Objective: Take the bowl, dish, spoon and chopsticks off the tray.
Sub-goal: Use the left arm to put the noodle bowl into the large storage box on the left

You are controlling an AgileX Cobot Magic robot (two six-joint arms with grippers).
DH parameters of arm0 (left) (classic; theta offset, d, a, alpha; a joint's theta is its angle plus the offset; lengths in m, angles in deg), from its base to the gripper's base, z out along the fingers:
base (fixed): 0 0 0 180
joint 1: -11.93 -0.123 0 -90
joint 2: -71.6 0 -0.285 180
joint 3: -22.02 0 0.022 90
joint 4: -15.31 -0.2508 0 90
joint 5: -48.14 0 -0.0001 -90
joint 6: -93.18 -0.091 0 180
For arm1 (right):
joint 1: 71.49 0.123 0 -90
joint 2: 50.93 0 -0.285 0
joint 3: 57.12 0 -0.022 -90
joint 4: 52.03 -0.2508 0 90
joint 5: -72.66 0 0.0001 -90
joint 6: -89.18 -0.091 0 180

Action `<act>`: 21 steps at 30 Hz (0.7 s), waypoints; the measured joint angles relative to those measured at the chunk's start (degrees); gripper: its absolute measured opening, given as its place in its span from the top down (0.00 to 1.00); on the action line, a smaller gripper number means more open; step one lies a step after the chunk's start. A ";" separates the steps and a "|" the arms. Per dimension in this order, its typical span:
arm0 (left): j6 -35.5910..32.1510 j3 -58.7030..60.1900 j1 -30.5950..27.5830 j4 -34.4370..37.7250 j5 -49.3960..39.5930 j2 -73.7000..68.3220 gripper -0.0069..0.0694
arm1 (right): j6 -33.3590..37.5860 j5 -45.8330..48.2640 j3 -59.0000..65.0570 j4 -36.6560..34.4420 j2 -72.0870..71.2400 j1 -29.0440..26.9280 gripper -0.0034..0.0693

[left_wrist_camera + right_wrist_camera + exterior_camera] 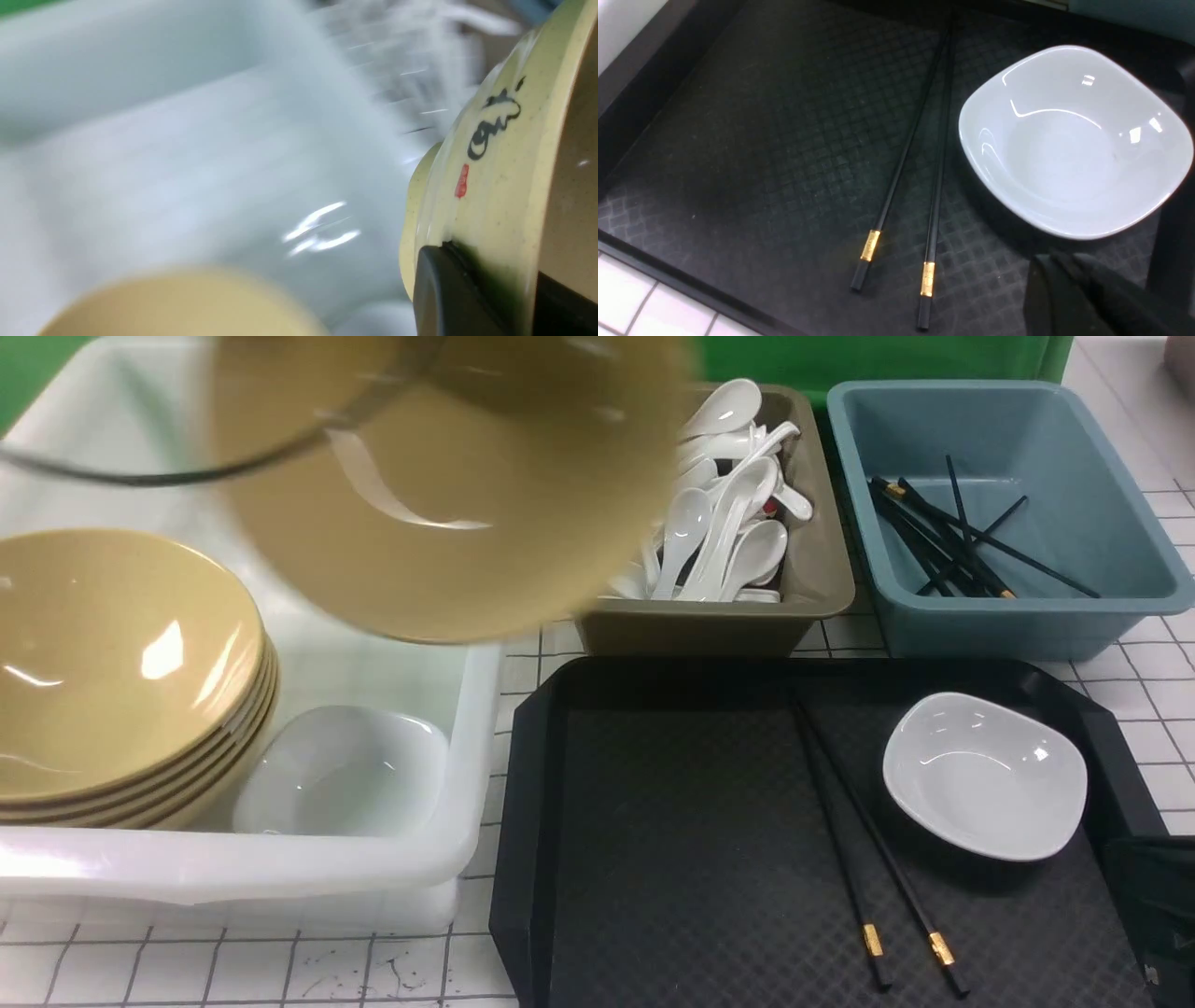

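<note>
My left gripper (472,284) clenches tilted bowl (448,485) by its rim | chopsticks (878,840): gold-banded ends toward me, thin ends away, nearly meeting | my right gripper (1059,266): clenched, empty

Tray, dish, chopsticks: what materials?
Tray: likely matte plastic, molded diamond texture.
Dish: probably glazed ceramic, sharp glossy highlights; melamine possible.
Chopsticks: smooth black, plastic or lacquered wood, unclear; shiny gold bands look metallic.
</note>
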 joint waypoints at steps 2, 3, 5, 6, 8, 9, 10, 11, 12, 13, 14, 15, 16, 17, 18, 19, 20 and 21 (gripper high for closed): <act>3.32 7.73 -9.26 -2.55 2.14 5.45 0.90 | 0.05 0.00 0.00 0.00 0.00 0.00 0.84; 4.26 10.96 -12.85 -3.52 3.17 6.86 0.90 | 0.05 -0.05 0.00 0.00 0.00 0.00 0.84; 6.97 17.98 -20.06 -5.04 7.34 10.39 0.90 | -0.08 -0.25 0.05 0.00 0.00 0.00 0.84; 7.72 21.56 -23.09 -5.26 9.84 11.48 0.90 | -0.07 -0.50 0.12 0.00 0.00 0.00 0.83; 8.35 28.20 -26.89 -4.96 15.61 12.33 0.90 | -0.07 -1.19 0.34 0.00 0.00 0.00 0.83; 8.49 31.57 -27.47 -4.49 18.28 12.12 0.90 | -0.07 -1.72 0.42 0.00 0.00 0.00 0.82; 8.48 31.57 -27.47 -4.49 18.79 12.12 0.90 | -0.07 -1.82 0.42 0.00 0.00 0.00 0.82; 8.59 33.17 -27.52 -4.17 20.76 11.68 0.90 | -0.13 -2.19 0.47 0.00 0.08 0.00 0.82; 8.59 35.70 -27.52 -3.43 24.20 10.27 0.89 | -0.71 -3.20 0.47 0.00 0.66 0.00 0.81; 8.59 36.62 -27.46 -3.16 25.04 9.71 0.87 | -1.14 -3.45 0.47 0.00 0.95 0.00 0.80; 8.24 37.54 -27.47 -3.09 26.63 8.56 0.85 | -2.04 -3.72 0.47 0.00 1.60 0.00 0.78; 8.00 37.85 -27.47 -3.09 27.56 7.78 0.83 | -2.62 -3.91 0.47 0.00 2.10 0.00 0.77; 7.59 37.96 -27.58 -3.34 28.21 6.86 0.78 | -3.71 -3.91 0.35 0.00 2.97 0.00 0.74; 7.25 38.02 -27.57 -3.43 28.52 6.25 0.73 | -4.34 -3.58 0.14 0.00 3.64 0.00 0.72; 6.86 38.02 -27.57 -3.43 28.81 5.67 0.68 | -5.31 -2.76 -0.35 0.00 4.70 0.00 0.68; 6.60 38.02 -27.57 -3.43 29.31 5.37 0.60 | -6.15 -1.84 -0.90 0.00 5.77 0.00 0.65; 6.54 38.02 -27.57 -3.43 29.85 5.17 0.53 | -6.35 -0.62 -1.84 0.00 6.98 0.00 0.61; 6.48 37.88 -27.57 -3.78 30.04 5.16 0.44 | -6.39 0.82 -2.72 0.00 8.72 0.00 0.56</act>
